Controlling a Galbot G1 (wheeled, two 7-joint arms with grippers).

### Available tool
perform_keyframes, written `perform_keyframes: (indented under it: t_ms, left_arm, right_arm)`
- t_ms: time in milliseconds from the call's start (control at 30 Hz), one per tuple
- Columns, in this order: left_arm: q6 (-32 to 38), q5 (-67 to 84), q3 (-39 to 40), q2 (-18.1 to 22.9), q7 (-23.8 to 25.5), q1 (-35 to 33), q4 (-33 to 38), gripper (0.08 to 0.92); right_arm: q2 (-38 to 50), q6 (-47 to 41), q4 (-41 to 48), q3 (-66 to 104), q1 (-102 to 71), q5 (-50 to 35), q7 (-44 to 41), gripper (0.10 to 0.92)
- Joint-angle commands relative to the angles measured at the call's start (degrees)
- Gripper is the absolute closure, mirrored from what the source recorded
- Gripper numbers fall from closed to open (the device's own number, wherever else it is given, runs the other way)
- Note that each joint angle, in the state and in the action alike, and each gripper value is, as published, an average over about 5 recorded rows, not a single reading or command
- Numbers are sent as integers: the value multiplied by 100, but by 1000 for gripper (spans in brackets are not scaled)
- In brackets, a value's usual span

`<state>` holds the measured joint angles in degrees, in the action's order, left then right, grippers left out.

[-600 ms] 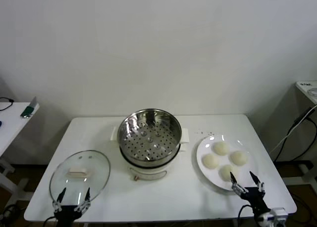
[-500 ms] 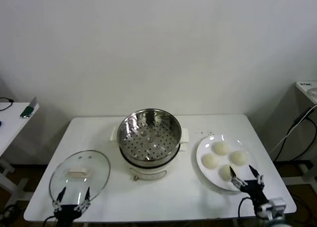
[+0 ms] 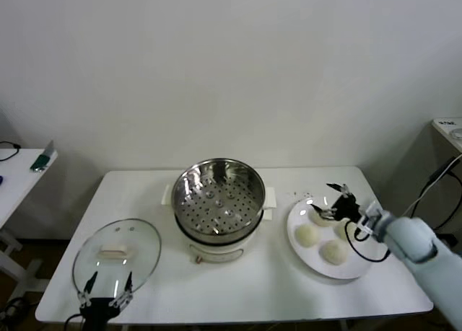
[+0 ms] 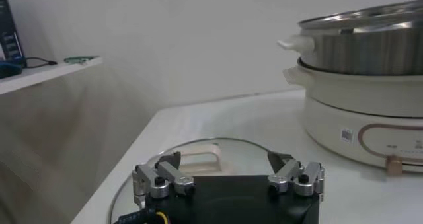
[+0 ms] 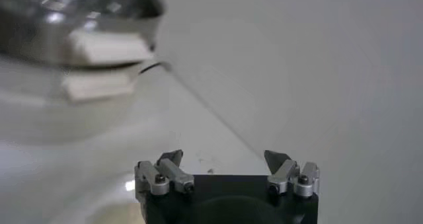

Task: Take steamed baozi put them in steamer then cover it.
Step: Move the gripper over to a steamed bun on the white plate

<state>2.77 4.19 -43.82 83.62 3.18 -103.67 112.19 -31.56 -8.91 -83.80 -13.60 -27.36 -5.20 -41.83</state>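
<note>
Your right claw (image 3: pixel 336 201) hovers over the baozi (image 3: pixel 307 234); steamer (image 3: pixel 219 200) to its left, cover (image 3: pixel 115 255) beyond.

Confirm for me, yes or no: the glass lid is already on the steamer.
No. The glass lid lies flat on the table to the left of the steamer, whose perforated tray is uncovered.

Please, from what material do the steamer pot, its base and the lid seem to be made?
The steamer pot looks like polished stainless steel: mirror-bright wall, perforated tray inside. Its base seems glossy cream-white plastic, though enamel is possible. The lid appears clear glass, since the table shows through it, with a thin metal rim and a cream-white, probably plastic, handle.
</note>
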Motion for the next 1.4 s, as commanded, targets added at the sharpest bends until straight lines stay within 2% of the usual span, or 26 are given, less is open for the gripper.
perform_keyframes:
  t_ms: [33,133,267,800,1100,1300,1400]
  left_arm:
    - [11,-26,18,-1,10,2,-39,177]
    - [18,-43,36,-15,33,10,-73,177]
    - [16,-52,37,-40,64,45,-124,177]
    - [80,-90,-33,-62,75,177,-443,177]
    - [106,-109,-35,-41,77,170,-462,177]
    - [114,-123,-30,-36,71,167,-460,177]
    - [115,-129,-35,-32,64,161,-447,177]
  right_arm:
    - [918,651,1166,-3201,3267,1038,-2318,203]
    - [630,795,1529,-4130,4117,966,-2732,203]
    - [94,626,1951,-4732,4511,593,-2871,203]
    - [-2183,404,3787,-4200,3510,446,-2287,203]
    - [-2525,455,4175,-4124,3324,790,-2241,211]
    - [-2542,462,4195,-3965,3233,1089,-2131,319]
    - [-2519,472,4144,-3956,3234,1081,-2141,348]
